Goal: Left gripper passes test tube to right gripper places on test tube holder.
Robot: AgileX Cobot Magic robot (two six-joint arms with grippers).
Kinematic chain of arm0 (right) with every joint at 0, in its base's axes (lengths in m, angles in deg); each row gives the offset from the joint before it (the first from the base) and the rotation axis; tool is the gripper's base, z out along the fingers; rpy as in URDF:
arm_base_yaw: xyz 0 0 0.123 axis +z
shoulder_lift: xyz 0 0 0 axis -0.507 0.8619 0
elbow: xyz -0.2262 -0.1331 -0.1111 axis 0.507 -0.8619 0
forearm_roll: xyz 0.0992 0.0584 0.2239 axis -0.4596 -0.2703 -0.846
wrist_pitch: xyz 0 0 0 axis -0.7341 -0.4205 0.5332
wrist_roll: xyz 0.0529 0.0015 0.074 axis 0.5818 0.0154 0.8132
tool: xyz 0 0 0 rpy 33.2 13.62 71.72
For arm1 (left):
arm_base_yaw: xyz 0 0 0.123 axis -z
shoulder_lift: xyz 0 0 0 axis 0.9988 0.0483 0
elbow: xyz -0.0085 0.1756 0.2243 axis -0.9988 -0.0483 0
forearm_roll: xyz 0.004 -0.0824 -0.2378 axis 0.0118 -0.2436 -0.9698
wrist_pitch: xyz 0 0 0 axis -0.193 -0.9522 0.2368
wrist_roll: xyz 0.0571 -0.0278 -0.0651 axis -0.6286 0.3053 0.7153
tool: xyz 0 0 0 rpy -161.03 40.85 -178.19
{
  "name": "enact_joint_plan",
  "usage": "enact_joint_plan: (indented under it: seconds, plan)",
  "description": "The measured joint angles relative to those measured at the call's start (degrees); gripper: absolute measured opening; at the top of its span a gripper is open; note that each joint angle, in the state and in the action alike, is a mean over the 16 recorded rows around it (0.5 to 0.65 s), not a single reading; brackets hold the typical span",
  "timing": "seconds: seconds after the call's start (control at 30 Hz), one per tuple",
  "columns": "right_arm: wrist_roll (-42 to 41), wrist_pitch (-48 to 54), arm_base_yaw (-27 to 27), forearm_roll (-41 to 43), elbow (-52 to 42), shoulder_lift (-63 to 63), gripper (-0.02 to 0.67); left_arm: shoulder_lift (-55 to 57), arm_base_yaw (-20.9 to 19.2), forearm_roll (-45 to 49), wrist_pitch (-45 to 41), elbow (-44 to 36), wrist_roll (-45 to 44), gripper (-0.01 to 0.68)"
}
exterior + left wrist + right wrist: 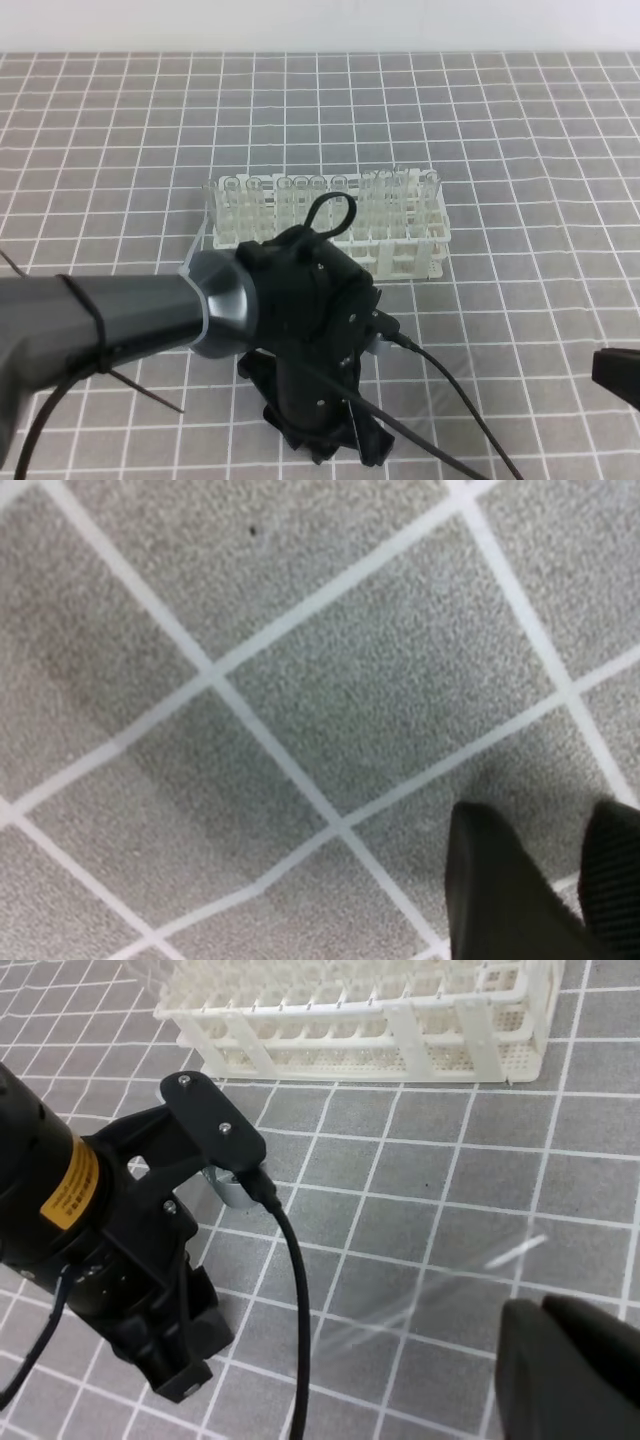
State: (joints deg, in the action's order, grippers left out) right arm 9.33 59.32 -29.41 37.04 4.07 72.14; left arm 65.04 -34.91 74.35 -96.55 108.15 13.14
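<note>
Left hand (330, 440) low over worktop (520, 120) near front edge, fingers (500, 900) slightly parted, nothing between | right hand (570, 1370) grip unclear | test tube (440, 1290) lay flat on worktop beside it | holder (400, 250) mid-worktop

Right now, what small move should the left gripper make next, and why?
Probably slide the left gripper toward the test tube, a faint clear streak lying flat on the mat beside the right gripper. The left wrist view shows only mat between its fingers, so nothing is grasped yet.
</note>
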Motion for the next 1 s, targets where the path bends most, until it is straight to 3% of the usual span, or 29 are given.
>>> enact_joint_plan:
  seconds: [0.23, 0.47, 0.73, 1.0]
  plan:
    - [0.04, 0.09, 0.0, 0.1, 0.0, 0.0, -0.001, 0.01, 0.01, -2.84, -3.71, 3.69, -3.14, 0.022]
    - [0.65, -1.69, 0.0, 0.38, 0.0, -0.22, -0.001, -0.16, 0.81, -10.46, -5.37, 8.91, -12.62, 0.028]
    - [2.81, -9.22, 0.0, 0.77, 0.0, -4.44, -0.001, -0.58, 3.73, -16.51, -1.21, 11.71, -24.7, 0.038]
    - [4.66, -16.42, 0.0, 1.63, 0.0, -12.13, -0.001, 0.93, 6.04, -15.5, 2.6, 11.62, -28.49, 0.052]
